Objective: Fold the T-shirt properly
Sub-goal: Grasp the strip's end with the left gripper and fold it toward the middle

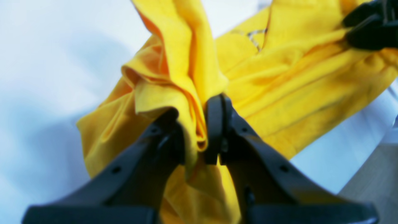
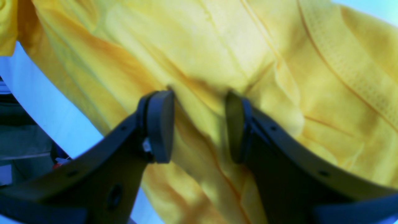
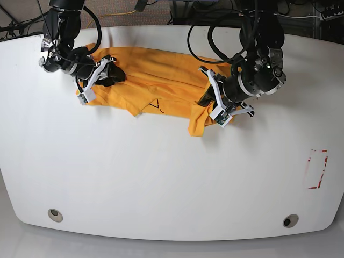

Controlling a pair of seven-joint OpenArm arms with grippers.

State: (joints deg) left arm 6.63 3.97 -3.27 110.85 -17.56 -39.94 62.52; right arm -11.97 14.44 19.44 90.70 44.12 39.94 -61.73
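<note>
On the far half of the white table [image 3: 172, 177], the T-shirt [image 3: 156, 80] is lying bunched, its long axis running side to side across the base view, from one gripper to the other. A thin black handwritten-style mark [image 3: 156, 105] is showing near its front edge, but it is too small and scrawled to read; the left wrist view is catching only a blurred piece of it. No tag or brand is showing legibly in any view. The left gripper [image 1: 199, 130] is pinching a thick gathered fold of the yellow cloth, its jaws nearly together, with a loose corner hanging below it toward the table's front. The right gripper [image 2: 199, 124] is standing with its jaws apart, resting against the cloth at the shirt's other end; fabric is lying between the pads, yet neither pad is clearly pressing it, so I cannot tell whether it is gripping. Both wrist views are blurred, and the shirt's sleeves and neck are hard to pick out among the folds.
</note>
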